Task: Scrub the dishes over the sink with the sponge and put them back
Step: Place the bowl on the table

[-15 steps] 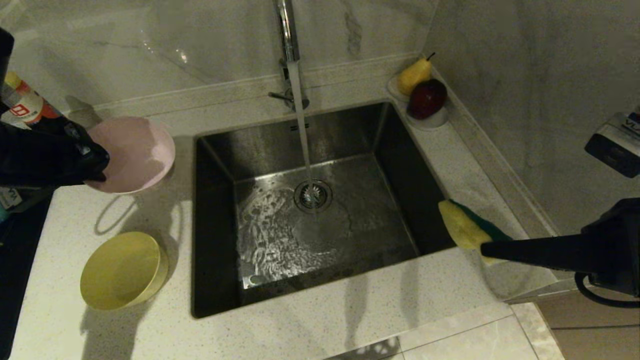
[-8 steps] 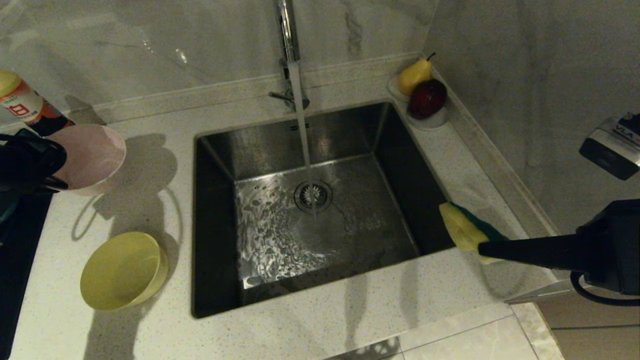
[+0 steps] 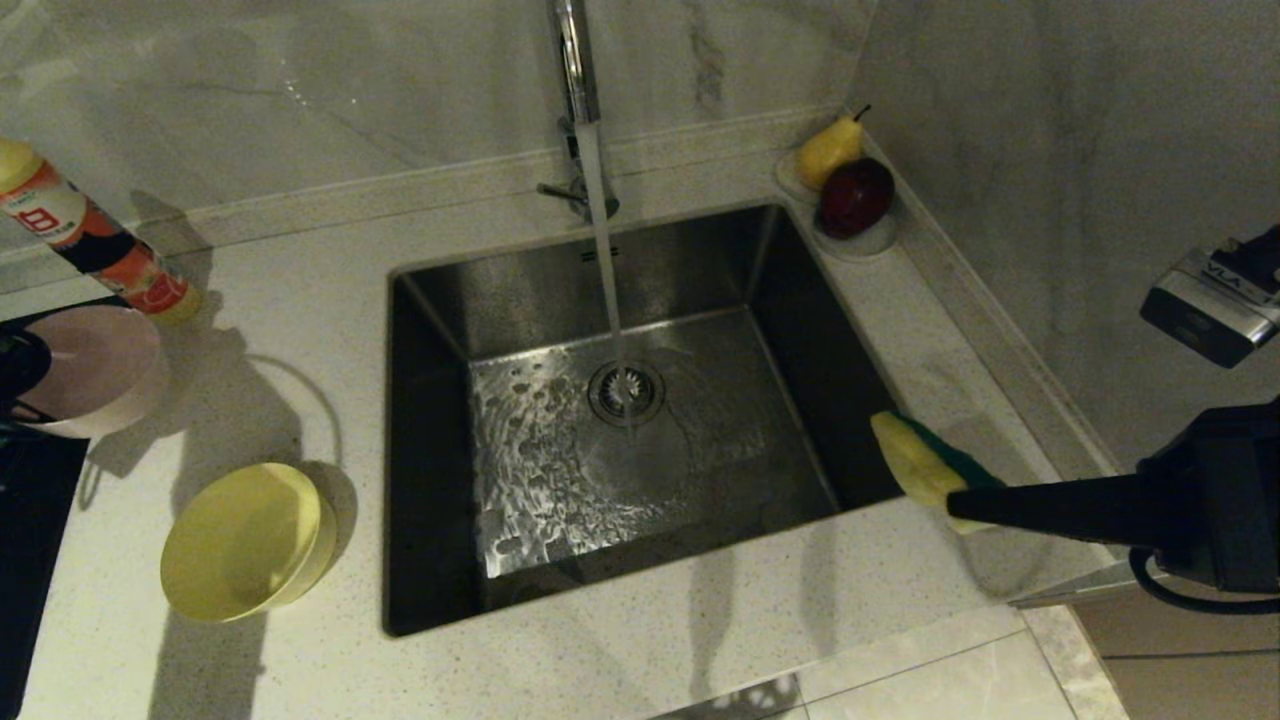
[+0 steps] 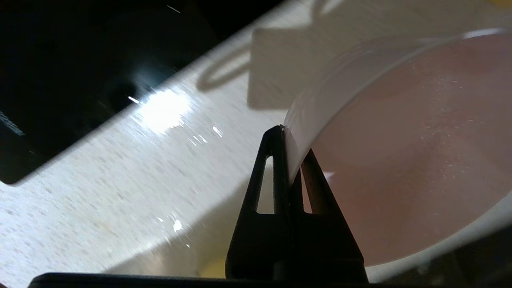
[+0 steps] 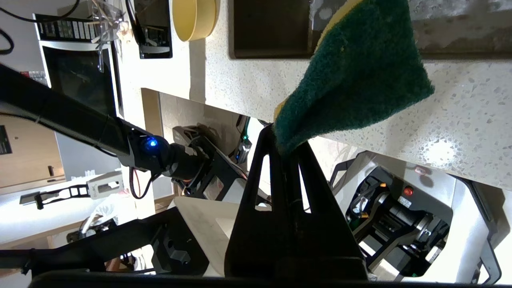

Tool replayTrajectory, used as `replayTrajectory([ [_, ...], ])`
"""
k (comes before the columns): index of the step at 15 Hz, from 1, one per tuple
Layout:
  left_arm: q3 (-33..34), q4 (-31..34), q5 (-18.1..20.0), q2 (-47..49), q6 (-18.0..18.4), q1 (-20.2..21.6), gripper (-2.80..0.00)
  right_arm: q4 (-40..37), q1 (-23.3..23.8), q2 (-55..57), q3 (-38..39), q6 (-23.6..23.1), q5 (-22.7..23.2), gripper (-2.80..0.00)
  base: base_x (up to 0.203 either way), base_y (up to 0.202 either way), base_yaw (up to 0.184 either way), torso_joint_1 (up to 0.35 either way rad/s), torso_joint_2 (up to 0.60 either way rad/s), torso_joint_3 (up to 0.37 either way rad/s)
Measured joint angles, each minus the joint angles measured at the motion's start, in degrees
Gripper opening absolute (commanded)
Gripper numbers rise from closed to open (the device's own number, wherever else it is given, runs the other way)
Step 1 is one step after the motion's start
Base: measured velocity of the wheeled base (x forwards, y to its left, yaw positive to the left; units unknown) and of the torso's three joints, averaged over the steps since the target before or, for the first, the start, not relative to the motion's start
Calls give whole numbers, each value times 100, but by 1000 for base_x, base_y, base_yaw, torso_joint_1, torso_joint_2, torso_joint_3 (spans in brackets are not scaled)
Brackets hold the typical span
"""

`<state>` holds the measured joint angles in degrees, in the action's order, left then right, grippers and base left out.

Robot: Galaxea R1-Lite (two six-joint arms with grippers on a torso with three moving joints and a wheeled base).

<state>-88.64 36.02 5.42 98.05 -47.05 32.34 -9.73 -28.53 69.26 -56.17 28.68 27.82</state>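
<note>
The pale pink bowl (image 3: 100, 365) hangs tilted over the counter's far left edge. My left gripper (image 4: 289, 144) is shut on its rim, one finger inside the pink bowl (image 4: 404, 160) and one outside. A yellow bowl (image 3: 245, 540) rests on the counter left of the sink (image 3: 440, 330). Water runs from the faucet (image 3: 573, 60) into the basin. At the sink's right edge my right gripper (image 3: 955, 498) is shut on the sponge (image 3: 920, 458), yellow side facing the head view. The right wrist view shows the sponge's green face (image 5: 356, 76).
An orange and white bottle (image 3: 95, 245) stands at the back left. A white dish with a pear (image 3: 828, 150) and an apple (image 3: 853, 197) sits in the back right corner by the wall. A black surface (image 3: 30, 540) borders the counter's left edge.
My left gripper has carried the pink bowl leftward, away from the sink, to the counter's far left edge, uncovering the bottle. The right gripper and sponge have barely shifted.
</note>
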Motion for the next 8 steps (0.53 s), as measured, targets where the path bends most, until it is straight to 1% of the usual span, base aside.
replayTrajectory([
  [3,18,-4,88,307,12,104,-280,11,-2,25,22,-2,14,-280,0,0,0,0,0,0],
  [6,9,-49,583,463,22,122,-280,3,-2,-11,44,1,25,-280,0,0,0,0,0,0],
  [8,7,-228,664,560,20,122,-280,4,-16,-59,61,1,31,-280,0,0,0,0,0,0],
])
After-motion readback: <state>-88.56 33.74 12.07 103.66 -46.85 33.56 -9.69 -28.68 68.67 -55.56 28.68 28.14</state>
